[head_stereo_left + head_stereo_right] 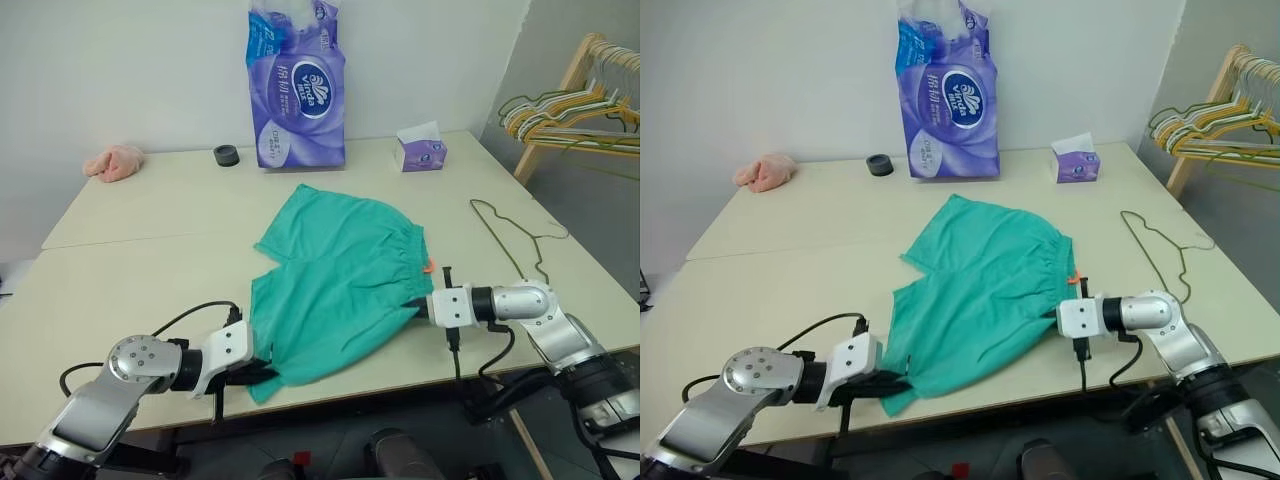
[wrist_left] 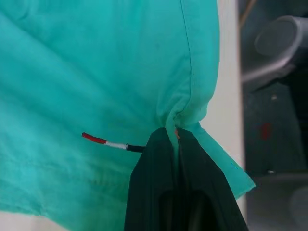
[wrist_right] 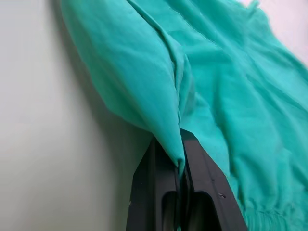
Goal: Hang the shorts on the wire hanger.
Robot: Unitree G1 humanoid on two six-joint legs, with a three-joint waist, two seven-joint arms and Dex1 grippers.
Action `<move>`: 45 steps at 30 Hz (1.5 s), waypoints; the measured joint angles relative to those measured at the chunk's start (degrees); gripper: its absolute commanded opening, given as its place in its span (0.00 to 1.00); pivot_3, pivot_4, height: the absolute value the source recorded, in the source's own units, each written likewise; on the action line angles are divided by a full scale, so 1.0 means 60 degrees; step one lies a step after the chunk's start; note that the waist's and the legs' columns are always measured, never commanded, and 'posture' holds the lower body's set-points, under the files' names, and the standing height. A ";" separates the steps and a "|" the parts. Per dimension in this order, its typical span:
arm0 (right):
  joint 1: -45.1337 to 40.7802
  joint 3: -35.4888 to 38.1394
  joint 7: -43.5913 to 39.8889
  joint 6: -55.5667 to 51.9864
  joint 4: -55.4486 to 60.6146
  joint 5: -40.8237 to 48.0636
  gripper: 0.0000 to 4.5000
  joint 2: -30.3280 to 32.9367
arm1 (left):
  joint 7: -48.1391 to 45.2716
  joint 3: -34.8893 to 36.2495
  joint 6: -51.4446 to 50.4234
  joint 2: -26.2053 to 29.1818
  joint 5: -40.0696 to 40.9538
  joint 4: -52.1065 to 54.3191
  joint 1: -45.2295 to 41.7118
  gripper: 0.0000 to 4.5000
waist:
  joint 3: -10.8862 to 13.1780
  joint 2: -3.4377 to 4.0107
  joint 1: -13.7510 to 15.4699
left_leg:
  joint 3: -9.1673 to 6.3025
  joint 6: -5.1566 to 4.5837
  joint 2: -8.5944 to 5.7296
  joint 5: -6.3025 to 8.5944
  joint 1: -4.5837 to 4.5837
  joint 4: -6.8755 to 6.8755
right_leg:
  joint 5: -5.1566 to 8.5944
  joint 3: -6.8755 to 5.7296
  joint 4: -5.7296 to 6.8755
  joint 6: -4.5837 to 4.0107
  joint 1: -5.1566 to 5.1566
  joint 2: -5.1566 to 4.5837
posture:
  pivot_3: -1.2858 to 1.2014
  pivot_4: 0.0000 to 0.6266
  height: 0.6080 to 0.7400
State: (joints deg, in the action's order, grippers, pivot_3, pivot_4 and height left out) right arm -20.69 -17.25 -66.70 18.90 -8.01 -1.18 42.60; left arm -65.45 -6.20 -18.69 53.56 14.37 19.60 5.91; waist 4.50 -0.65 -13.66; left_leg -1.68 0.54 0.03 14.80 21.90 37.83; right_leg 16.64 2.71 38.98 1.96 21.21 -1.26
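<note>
The teal-green shorts [image 1: 335, 285] lie spread on the cream table, waistband toward the right, with a small orange tag [image 1: 430, 266] at the waist. My left gripper [image 1: 262, 368] is shut on the near hem of a leg; the left wrist view shows its black fingers [image 2: 159, 163] pinching a fold of the fabric [image 2: 96, 86]. My right gripper [image 1: 418, 306] is shut on the shorts' near edge by the waistband, with cloth bunched between its fingers [image 3: 197, 178]. The wire hanger [image 1: 512, 238] lies flat on the table to the right of the shorts, touched by neither gripper.
At the back of the table [image 1: 150, 250] stand a purple tissue pack [image 1: 297, 85], a small tissue box [image 1: 420, 150], a black tape roll [image 1: 226, 155] and a pink cloth [image 1: 114, 161]. A wooden rack with several hangers [image 1: 580, 110] stands off the far right.
</note>
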 measured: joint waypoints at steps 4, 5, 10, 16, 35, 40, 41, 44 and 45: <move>0.0649 -0.0015 -0.1140 -0.0989 0.1161 0.0577 0.01 0.0973 | -0.0139 0.0055 -0.0013 0.0115 0.0169 0.0167 0.0188 0.00 | 0.0007 0.0011 0.0026 | 0.0001 0.0000 0.0003 0.0001 -0.0004 -0.0002 | 0.0018 -0.0001 0.0000 0.0029 0.0001 0.0002 | 0.40 0.08 1.00; 0.0762 -0.0015 -0.1365 -0.1230 0.1469 0.0747 0.01 0.1156 | -0.0248 0.0063 -0.0054 0.0169 0.0245 0.0286 0.0291 0.00 | 0.0007 0.0011 0.0021 | 0.0002 0.0001 0.0006 0.0001 -0.0004 -0.0002 | 0.0023 -0.0001 0.0000 0.0028 0.0001 0.0003 | 0.40 0.08 1.00; 0.1182 -0.0048 -0.1968 -0.1933 0.2416 0.0977 0.01 0.1585 | -0.0723 0.0061 -0.0096 0.0504 0.0493 0.0772 0.0933 0.00 | 0.0010 0.0015 -0.0075 | 0.0004 0.0018 0.0030 0.0012 -0.0007 -0.0004 | 0.0035 -0.0004 0.0000 0.0024 0.0003 0.0021 | 0.40 0.08 1.00; 0.1226 -0.0276 -0.2262 -0.1998 0.2607 0.0932 0.01 0.1751 | -0.1126 0.0068 0.0179 0.0857 0.0595 0.0926 0.1515 0.00 | 0.0013 0.0015 -0.0113 | 0.0012 0.0026 0.0038 0.0017 -0.0011 -0.0003 | 0.0044 -0.0003 -0.0001 0.0014 0.0005 0.0028 | 0.40 0.08 1.00; 0.0431 0.0725 -0.3027 -0.5167 0.4079 0.3198 1.00 0.2594 | -0.0180 0.0559 -0.1847 -0.0319 0.2484 0.1270 0.0591 0.99 | 0.0034 0.0016 -0.0101 | 0.0013 0.0038 0.0051 0.0025 -0.0010 0.0003 | 0.0046 -0.0004 -0.0001 0.0018 0.0005 0.0040 | 0.40 0.08 1.00; -0.0368 0.1857 -0.1787 -0.7060 0.3299 0.4186 1.00 0.1922 | 0.0621 0.1070 -0.2503 -0.1056 0.3255 0.1246 -0.0126 0.99 | 0.0035 0.0004 -0.0074 | 0.0012 0.0038 0.0047 0.0025 -0.0006 0.0012 | 0.0044 -0.0002 -0.0001 0.0017 0.0000 0.0041 | 0.40 0.09 1.00; -0.0461 0.2104 -0.1395 -0.7307 0.3037 0.4235 1.00 0.1758 | 0.0736 0.1131 -0.2594 -0.1096 0.3317 0.1246 -0.0202 0.99 | 0.0035 0.0004 -0.0079 | 0.0013 0.0038 0.0046 0.0025 -0.0006 0.0007 | 0.0042 0.0000 -0.0002 0.0014 0.0003 0.0041 | 0.40 0.09 1.00; -0.0894 0.3184 0.0576 -0.7686 0.1681 0.4244 1.00 0.0563 | 0.1067 0.1243 -0.2772 -0.1385 0.3575 0.1243 -0.0676 0.99 | 0.0035 -0.0002 -0.0103 | 0.0019 0.0040 0.0048 0.0025 -0.0001 0.0010 | 0.0035 0.0009 0.0002 0.0002 0.0008 0.0049 | 0.40 0.08 1.00; -0.1042 0.3541 0.1326 -0.7714 0.1199 0.4155 1.00 0.0209 | 0.1245 0.1286 -0.2760 -0.1523 0.3578 0.1239 -0.0960 0.99 | 0.0035 -0.0002 -0.0104 | 0.0019 0.0039 0.0047 0.0025 -0.0001 0.0010 | 0.0033 0.0010 0.0003 -0.0001 0.0007 0.0052 | 0.40 0.08 1.00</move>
State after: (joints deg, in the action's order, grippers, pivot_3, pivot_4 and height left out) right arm -26.95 4.00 -58.75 -27.38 -0.82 23.75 43.86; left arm -57.98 1.52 -35.25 44.42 35.84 27.03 0.15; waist 4.71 -0.66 -14.29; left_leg -1.56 0.78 0.32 14.95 21.90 37.89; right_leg 16.84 2.77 39.00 1.95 21.25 -0.95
